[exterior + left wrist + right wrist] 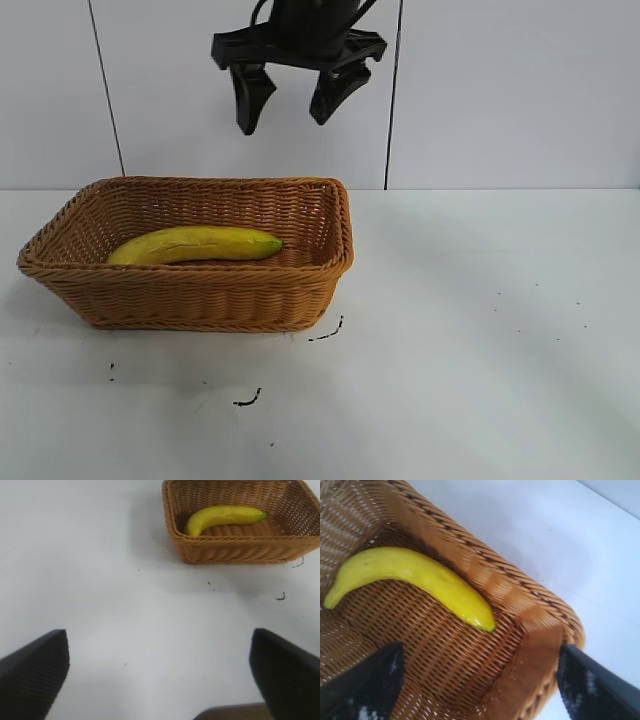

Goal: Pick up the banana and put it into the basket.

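The yellow banana (195, 244) lies flat inside the orange-brown wicker basket (200, 300) at the left of the white table. My right gripper (285, 118) hangs open and empty high above the basket's right end. In the right wrist view the banana (420, 580) lies on the basket floor below the open gripper (480, 680), next to the basket's rim (490, 580). My left gripper (160, 675) is open and empty over bare table, far from the basket (240, 550) and the banana (225, 517); it is outside the exterior view.
Small black marks (325, 333) dot the white table (480, 330) in front of the basket. A white wall with dark vertical seams (392, 100) stands behind.
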